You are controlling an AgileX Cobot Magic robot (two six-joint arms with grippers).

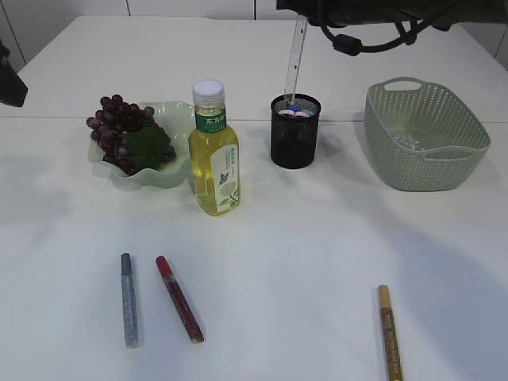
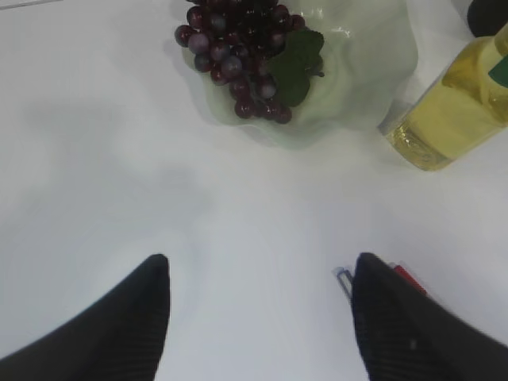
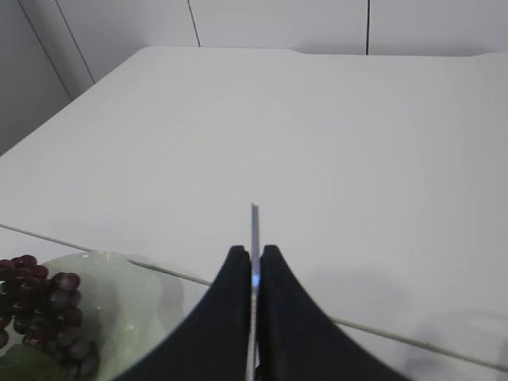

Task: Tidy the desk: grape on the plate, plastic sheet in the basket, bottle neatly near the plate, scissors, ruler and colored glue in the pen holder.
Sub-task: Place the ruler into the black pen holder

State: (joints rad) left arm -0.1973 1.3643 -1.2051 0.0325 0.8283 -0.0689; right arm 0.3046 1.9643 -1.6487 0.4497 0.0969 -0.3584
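Dark grapes (image 1: 119,127) lie on the pale green plate (image 1: 178,119), and the yellow bottle (image 1: 213,155) stands upright next to it. My right gripper (image 3: 254,252) is shut on the clear ruler (image 1: 295,59), whose lower end stands in the black pen holder (image 1: 295,147) beside the scissors handles (image 1: 295,113). Silver (image 1: 128,300), red (image 1: 179,299) and gold (image 1: 389,332) glue pens lie on the table. My left gripper (image 2: 262,266) hangs open over bare table, with the silver (image 2: 344,277) and red (image 2: 409,278) glue tips just by its right finger. A clear plastic sheet (image 1: 410,141) seems to lie in the basket.
The green woven basket (image 1: 425,151) stands at the right, behind the gold pen. In the left wrist view the grapes (image 2: 238,48), plate (image 2: 365,63) and bottle (image 2: 452,111) lie ahead of the fingers. A dark part of the left arm (image 1: 9,83) shows at the left edge.
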